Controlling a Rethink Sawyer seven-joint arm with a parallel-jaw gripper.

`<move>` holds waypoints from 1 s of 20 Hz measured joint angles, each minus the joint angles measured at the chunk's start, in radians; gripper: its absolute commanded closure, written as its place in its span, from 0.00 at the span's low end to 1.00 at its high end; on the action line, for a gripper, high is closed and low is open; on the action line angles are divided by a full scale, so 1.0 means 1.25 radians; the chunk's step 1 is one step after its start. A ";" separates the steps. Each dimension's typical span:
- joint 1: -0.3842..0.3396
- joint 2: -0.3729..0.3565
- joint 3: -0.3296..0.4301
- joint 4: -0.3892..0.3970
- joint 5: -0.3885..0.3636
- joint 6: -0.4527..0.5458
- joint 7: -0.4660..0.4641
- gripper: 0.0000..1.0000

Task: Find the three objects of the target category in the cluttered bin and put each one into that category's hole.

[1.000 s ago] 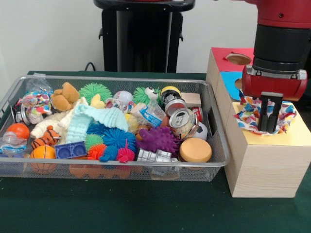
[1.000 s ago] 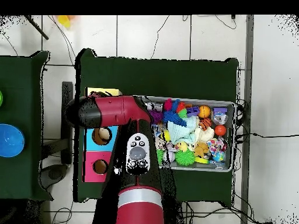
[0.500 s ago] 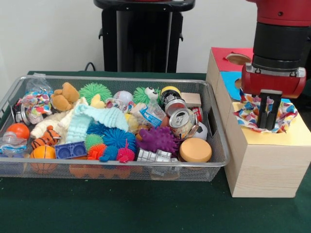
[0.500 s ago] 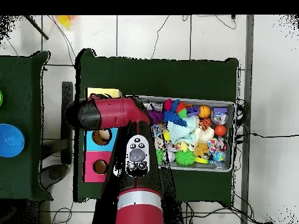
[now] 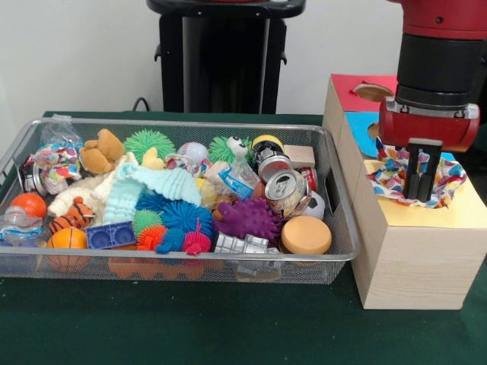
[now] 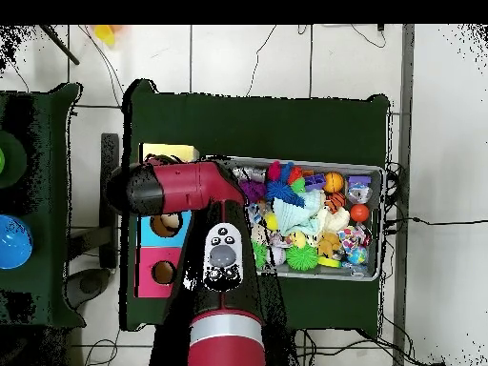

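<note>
- The tool (image 5: 421, 182) hangs straight down over the yellow-topped box (image 5: 415, 251), its dark fingers (image 5: 415, 176) close together and reaching into the dotted cloth (image 5: 396, 176) that lies bunched on the box top.
- Whether the fingers actually pinch the cloth or merely stand in its folds I cannot tell from the front view; the gap between them looks narrow.
- The dotted cloth spreads across where the yellow-surround hole would be, covering it, with its edges draped on the yellow surface on both sides of the tool.
- Behind the yellow-topped box stand the blue-surround hole (image 5: 373, 131) and, farther back, the red-surround hole (image 5: 373, 92), both uncovered.
- The bin (image 5: 338, 228) sits just beside the yellow-topped box, on the green tabletop (image 5: 228, 327), and is packed with clutter.
- At the bin's end farthest from the yellow-topped box, a small dotted bundle (image 5: 55, 160) lies against the mesh wall, next to a brown teddy bear (image 5: 101, 152).
- Nearer the bin's middle lies a pale mint knitted cloth (image 5: 148, 186); spiky rubber balls (image 5: 179, 217) crowd in front of it.
- At the bin's end closest to the yellow-topped box are a silver can (image 5: 285, 192) and a round orange sponge (image 5: 306, 234).
- In the overhead view the red arm (image 6: 181, 186) covers the yellow-topped box almost wholly, so the tool is hidden there.
</note>
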 measured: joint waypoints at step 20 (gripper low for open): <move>0.023 0.027 0.000 0.001 0.001 -0.050 0.000 1.00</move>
